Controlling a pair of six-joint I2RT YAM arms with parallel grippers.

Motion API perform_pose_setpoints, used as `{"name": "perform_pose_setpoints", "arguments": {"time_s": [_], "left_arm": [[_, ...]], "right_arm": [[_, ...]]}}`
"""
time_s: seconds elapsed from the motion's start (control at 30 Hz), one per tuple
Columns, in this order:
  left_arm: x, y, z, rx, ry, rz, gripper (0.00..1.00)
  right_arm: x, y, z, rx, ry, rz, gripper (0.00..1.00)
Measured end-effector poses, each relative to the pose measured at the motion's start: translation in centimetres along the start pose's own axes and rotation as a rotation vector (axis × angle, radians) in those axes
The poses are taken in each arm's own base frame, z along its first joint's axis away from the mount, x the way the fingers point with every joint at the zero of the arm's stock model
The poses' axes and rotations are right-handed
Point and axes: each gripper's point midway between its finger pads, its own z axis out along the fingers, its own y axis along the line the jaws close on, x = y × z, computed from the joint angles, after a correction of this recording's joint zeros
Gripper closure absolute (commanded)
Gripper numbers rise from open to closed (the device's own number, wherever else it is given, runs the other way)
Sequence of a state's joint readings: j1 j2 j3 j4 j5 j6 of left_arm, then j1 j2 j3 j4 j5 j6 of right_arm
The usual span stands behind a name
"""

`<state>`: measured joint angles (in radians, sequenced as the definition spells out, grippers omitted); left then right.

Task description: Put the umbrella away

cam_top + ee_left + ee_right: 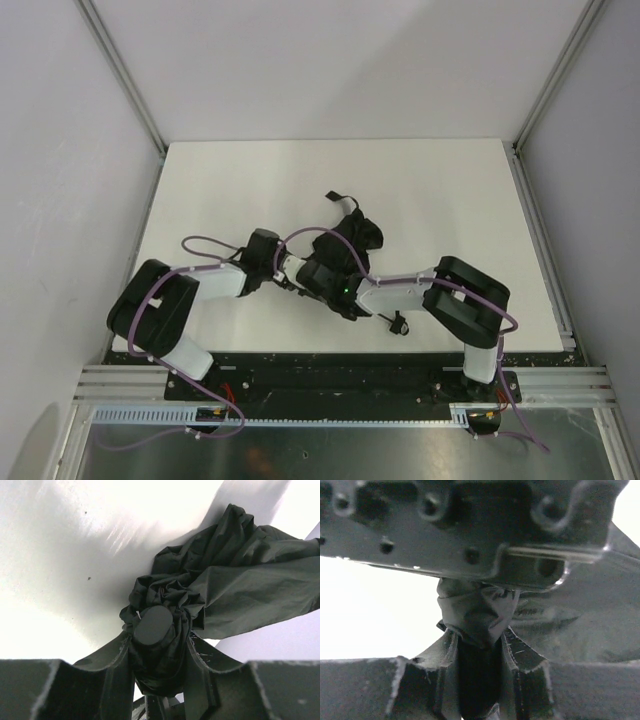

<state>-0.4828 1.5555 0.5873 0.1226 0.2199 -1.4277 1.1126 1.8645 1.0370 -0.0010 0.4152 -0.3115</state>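
Left gripper [157,647] clamps the umbrella [235,580] beside its round end cap, canopy trailing away from the fingers. Right gripper [479,645] pinches bunched fabric close alongside.

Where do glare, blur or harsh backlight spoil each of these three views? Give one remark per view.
Top external: even light, sharp, but the umbrella shows only as a dark mass; left wrist: glare whitens the table, fabric folds crisp; right wrist: backlit, table blown white, the black part overhead blurred.
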Motion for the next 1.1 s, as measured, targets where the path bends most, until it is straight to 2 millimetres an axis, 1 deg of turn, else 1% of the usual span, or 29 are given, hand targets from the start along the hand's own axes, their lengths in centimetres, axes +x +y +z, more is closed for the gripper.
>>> {"name": "perform_pose_setpoints", "arguments": {"time_s": [0.03,0.07,0.1,0.2,0.23,0.33,0.37,0.4,0.47,0.6,0.77,0.9,1.03,1.1], "left_arm": [[-0.1,0.1,0.0,-0.004,-0.001,0.002,0.99],[-0.2,0.0,0.0,-0.003,-0.002,0.006,0.94],[-0.3,-0.1,-0.1,-0.005,-0.005,0.013,0.87],[-0.7,-0.1,-0.1,-0.014,-0.016,0.021,0.5],[-1.0,-0.2,-0.1,-0.015,-0.02,0.024,0.39],[-1.5,0.3,-0.3,-0.037,-0.024,0.052,0.17],[-1.5,0.1,-0.6,-0.027,-0.019,0.059,0.09],[-1.7,-0.3,-0.8,-0.016,-0.027,0.078,0.05],[-2.1,-0.4,-1.4,-0.012,-0.038,0.098,0.02],[-2.9,0.0,-2.4,0.005,-0.067,0.109,0.01],[-3.0,0.6,-3.6,0.063,-0.085,0.107,0.01],[-2.6,0.9,-3.6,0.09,-0.073,0.102,0.01],[-2.3,0.2,-3.3,0.128,-0.051,0.096,0.01],[-2.2,0.2,-2.9,0.131,-0.04,0.095,0.01]], "right_arm": [[0.0,0.0,0.1,-0.009,-0.001,0.01,0.95],[0.0,-0.1,0.2,-0.019,-0.003,0.019,0.98],[-0.1,-0.1,0.3,-0.033,-0.007,0.028,0.99],[-0.5,0.2,0.7,-0.109,-0.032,0.08,1.0],[-0.5,-0.1,0.9,-0.119,-0.034,0.094,1.0],[-0.7,-0.3,1.4,-0.187,-0.053,0.149,1.0],[-0.7,-0.6,1.5,-0.21,-0.059,0.169,1.0],[-0.8,-0.8,1.7,-0.232,-0.07,0.194,1.0],[-0.9,-1.2,2.1,-0.28,-0.09,0.237,1.0],[-1.4,-1.3,2.5,-0.393,-0.134,0.316,1.0],[-1.9,-1.4,2.9,-0.533,-0.192,0.417,1.0],[-1.9,-1.6,2.9,-0.638,-0.227,0.499,1.0],[-2.0,-1.7,2.8,-0.725,-0.255,0.567,1.0],[-2.1,-1.7,2.7,-0.757,-0.267,0.588,1.0]]}}
